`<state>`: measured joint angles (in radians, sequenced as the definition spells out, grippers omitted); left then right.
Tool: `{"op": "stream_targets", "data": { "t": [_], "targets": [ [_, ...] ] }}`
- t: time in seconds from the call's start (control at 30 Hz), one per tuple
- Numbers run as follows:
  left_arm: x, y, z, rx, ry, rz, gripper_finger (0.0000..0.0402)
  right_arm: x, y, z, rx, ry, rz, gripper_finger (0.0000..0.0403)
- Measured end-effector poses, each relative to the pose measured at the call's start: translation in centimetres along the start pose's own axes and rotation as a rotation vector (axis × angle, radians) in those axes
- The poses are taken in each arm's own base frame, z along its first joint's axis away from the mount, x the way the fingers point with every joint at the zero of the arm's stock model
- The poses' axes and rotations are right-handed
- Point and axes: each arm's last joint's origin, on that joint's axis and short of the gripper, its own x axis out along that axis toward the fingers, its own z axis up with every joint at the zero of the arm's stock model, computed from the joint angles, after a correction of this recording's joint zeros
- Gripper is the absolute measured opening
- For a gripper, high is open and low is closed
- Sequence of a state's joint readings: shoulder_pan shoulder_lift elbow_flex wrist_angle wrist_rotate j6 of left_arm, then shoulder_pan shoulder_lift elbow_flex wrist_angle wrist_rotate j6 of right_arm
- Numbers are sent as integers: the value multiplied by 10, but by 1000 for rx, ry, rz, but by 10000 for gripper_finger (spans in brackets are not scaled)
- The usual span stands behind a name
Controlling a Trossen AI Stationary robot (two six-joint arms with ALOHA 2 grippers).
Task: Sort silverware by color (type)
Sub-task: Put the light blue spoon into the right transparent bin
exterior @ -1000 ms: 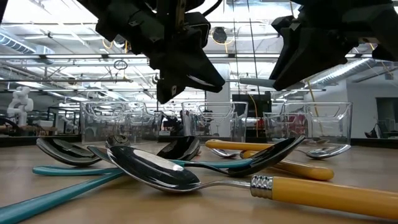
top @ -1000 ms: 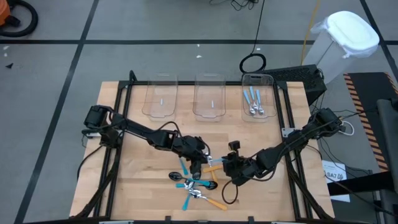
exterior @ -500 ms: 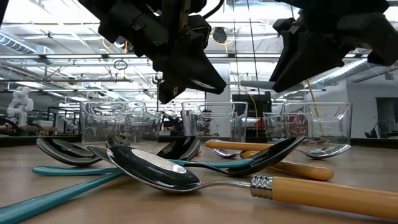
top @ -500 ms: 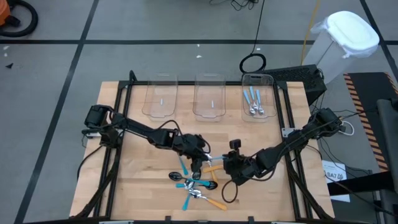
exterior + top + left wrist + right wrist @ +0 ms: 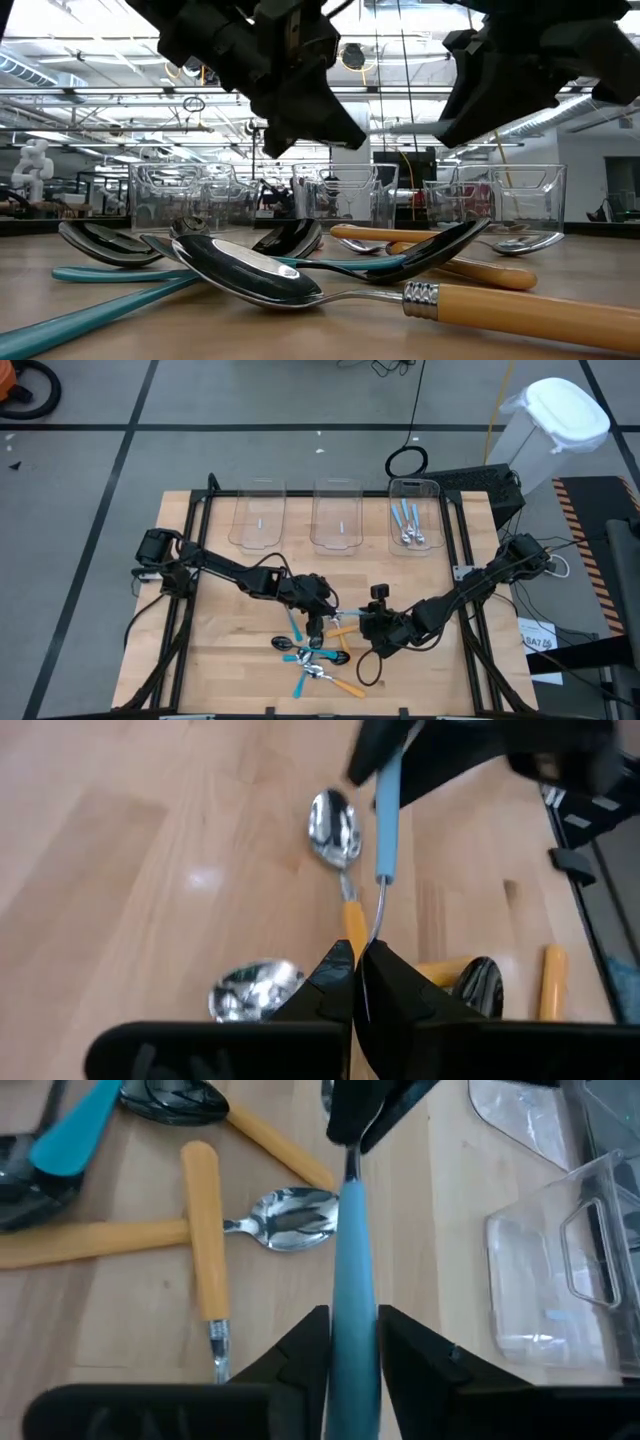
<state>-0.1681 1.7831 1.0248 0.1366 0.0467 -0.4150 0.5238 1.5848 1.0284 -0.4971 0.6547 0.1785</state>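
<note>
Your table [image 5: 220, 610] carries three clear bins in a row along its back edge. The left bin [image 5: 258, 515] and the middle bin [image 5: 336, 515] look bare of spoons. The right bin [image 5: 414, 512], toward the back right corner, already holds a few blue-handled spoons [image 5: 405, 525], so that is likely where this colour belongs.

The unsorted pile [image 5: 315, 660] lies by the middle of the front edge, with teal-handled spoons [image 5: 120, 275] and orange-handled spoons [image 5: 200, 1230] crossing one another.

Both your arms reach in from the side edges and meet just behind that pile, lifted off the wood. Between them hangs one light-blue spoon [image 5: 386, 820]. The left gripper [image 5: 357, 955] has its fingers pinched narrow on the thin metal neck. The right gripper [image 5: 350, 1320] is opening around the blue handle, which lies lengthwise between its fingers.

This reads as a hand-over. The right arm sits nearer the blue bin, but its fingers are the ones letting go.

You will want the left fingers to keep hold while the right arm pulls away, or the spoon may twist or drop back onto the pile
</note>
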Motion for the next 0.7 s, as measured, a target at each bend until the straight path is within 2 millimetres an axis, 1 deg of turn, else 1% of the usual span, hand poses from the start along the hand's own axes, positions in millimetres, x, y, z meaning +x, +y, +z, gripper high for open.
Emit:
{"op": "stream_targets", "data": {
  "t": [0.1, 0.3, 0.47, 0.53, 0.63, 0.7],
  "targets": [
    [-1, -1, 3, 53, -39, 4, 10, -1, -1, -1, 30, 4, -1, 100],
    [-1, -7, 11, 89, -129, -31, 10, -8, -7, -5, 127, 42, -10, 124],
    [-3, -12, 14, 151, -169, -46, 10, -25, -20, -5, 253, 96, -32, 134],
    [-4, -13, 15, 160, -178, -45, 10, -33, -22, -7, 285, 105, -31, 136],
    [-6, -15, 15, 171, -177, -45, 10, -45, -22, -11, 305, 100, -23, 136],
    [-11, -17, 14, 180, -139, -61, 10, -54, -19, -14, 298, 76, -45, 136]
  ]
}}
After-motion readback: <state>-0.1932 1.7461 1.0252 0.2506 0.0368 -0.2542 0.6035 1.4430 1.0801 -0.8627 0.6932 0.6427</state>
